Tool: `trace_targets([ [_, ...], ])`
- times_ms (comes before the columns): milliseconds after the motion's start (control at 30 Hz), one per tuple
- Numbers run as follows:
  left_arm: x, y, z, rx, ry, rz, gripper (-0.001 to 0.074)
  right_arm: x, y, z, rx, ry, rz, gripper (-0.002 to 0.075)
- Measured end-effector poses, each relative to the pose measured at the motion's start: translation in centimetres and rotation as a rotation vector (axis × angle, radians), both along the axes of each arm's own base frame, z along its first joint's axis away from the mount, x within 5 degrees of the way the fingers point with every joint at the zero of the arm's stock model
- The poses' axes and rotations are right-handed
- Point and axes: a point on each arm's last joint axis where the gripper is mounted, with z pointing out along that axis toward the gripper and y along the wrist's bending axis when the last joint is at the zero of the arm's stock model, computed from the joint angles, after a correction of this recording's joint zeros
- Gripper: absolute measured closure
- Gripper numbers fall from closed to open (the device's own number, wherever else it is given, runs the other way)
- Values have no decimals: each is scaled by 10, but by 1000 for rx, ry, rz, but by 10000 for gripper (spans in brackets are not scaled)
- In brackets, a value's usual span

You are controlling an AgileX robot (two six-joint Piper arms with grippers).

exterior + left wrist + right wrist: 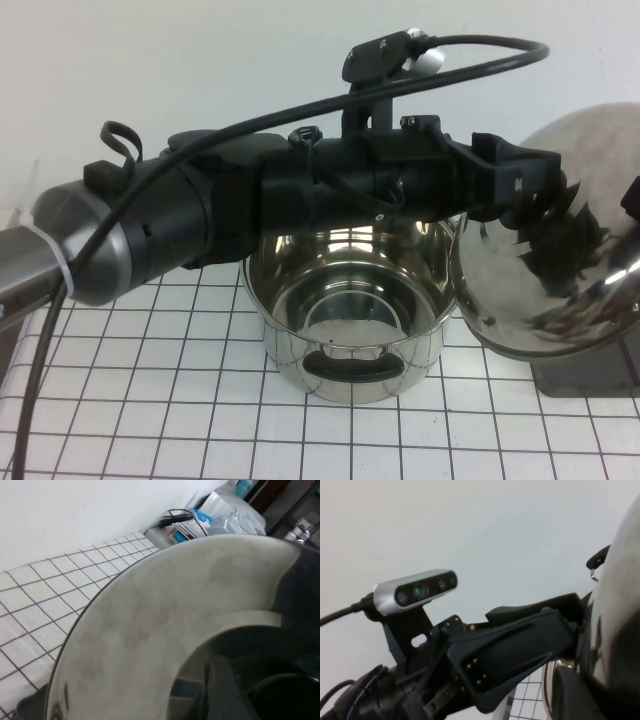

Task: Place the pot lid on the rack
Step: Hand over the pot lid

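Note:
The pot lid (560, 270) is shiny steel and stands tilted on edge at the right, above the rack's dark grey tray (585, 372). The rack's wires are hidden behind it. My left arm reaches across over the pot. My left gripper (520, 188) is against the lid's middle, shut on its black knob (282, 697). The lid's dome (150, 625) fills the left wrist view. My right gripper (632, 198) shows only as a black piece at the right edge, close to the lid's rim. The lid (620, 605) also shows in the right wrist view.
The deep steel pot (350, 310) with black handles stands open at the table's middle, under my left arm. The checked table cloth (150, 400) covers the front and left. A white wall is behind. Clutter (200, 522) lies beyond the table's far corner.

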Motion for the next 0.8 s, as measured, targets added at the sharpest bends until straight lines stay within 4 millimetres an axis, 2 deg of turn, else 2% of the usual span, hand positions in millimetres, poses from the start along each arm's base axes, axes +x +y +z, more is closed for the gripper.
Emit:
trace_targets([
  [400,0,0,1,9,-60,-11,402,-1,1,0,-41,-45,21,540],
  [433,0,0,0,20,-78,-12,379,-1,1,2,-49,-59,30,555],
  [533,-2,-2,-2,45,-115,-36,241,-2,4,10,-82,-128,73,674],
  [633,-2,1,0,40,-123,-45,146,0,4,18,-142,-191,78,704],
  [733,5,14,8,28,-136,-11,134,2,4,32,-165,-253,79,711],
  [800,12,28,17,11,-136,22,162,3,4,37,-175,-278,79,711],
])
